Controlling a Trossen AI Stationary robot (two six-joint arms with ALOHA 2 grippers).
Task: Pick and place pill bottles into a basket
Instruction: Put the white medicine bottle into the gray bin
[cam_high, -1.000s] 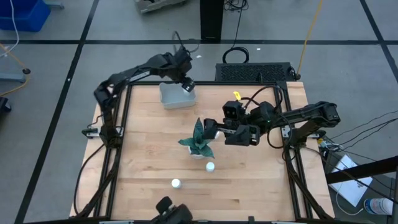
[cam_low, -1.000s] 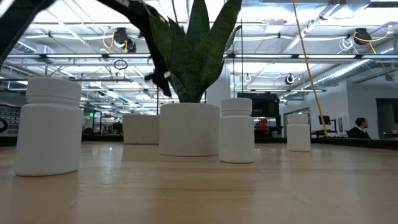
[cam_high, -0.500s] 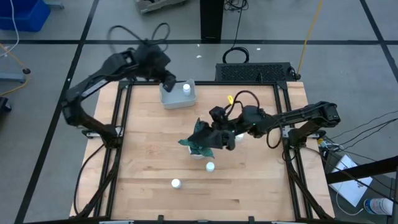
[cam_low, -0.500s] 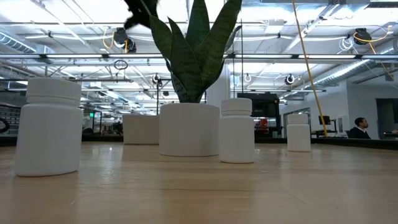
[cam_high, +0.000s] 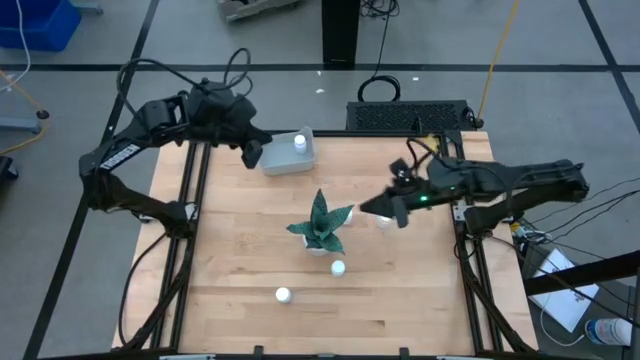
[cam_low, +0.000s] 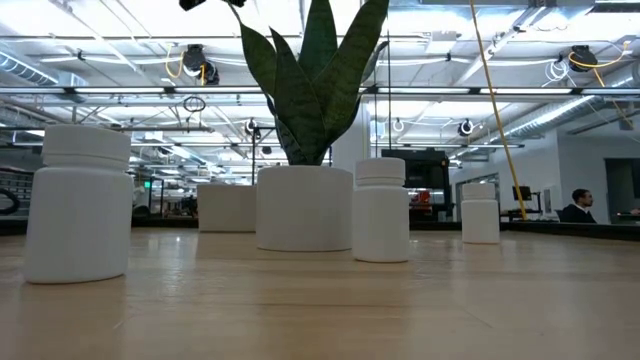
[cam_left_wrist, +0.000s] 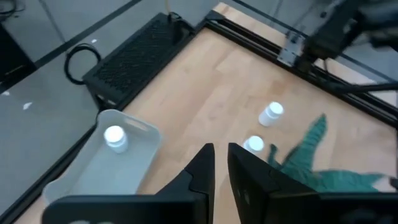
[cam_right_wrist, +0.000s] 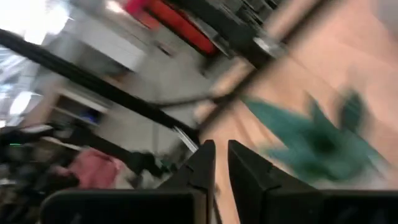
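The pale basket (cam_high: 272, 164) (cam_left_wrist: 99, 174) sits at the table's far edge with one white pill bottle (cam_high: 299, 142) (cam_left_wrist: 115, 137) upright inside. My left gripper (cam_high: 252, 154) (cam_left_wrist: 221, 163) hovers shut and empty just left of the basket. Four more bottles stand on the wood: two near the front (cam_high: 338, 267) (cam_high: 283, 295) and two right of the plant (cam_high: 385, 221) (cam_low: 480, 220). My right gripper (cam_high: 368, 209) (cam_right_wrist: 221, 158) is above those last two, shut, with nothing between its fingers.
A green plant in a white pot (cam_high: 320, 228) (cam_low: 305, 205) stands mid-table between the arms. A black mat (cam_high: 408, 115) lies beyond the far edge. Bare wood stretches along the table's left and near sides.
My left gripper has left the spot over the basket and swung toward the table's left edge; the bottle it covered now stands in the basket. My right gripper first reached toward the plant, then pulled back toward the table's right edge.
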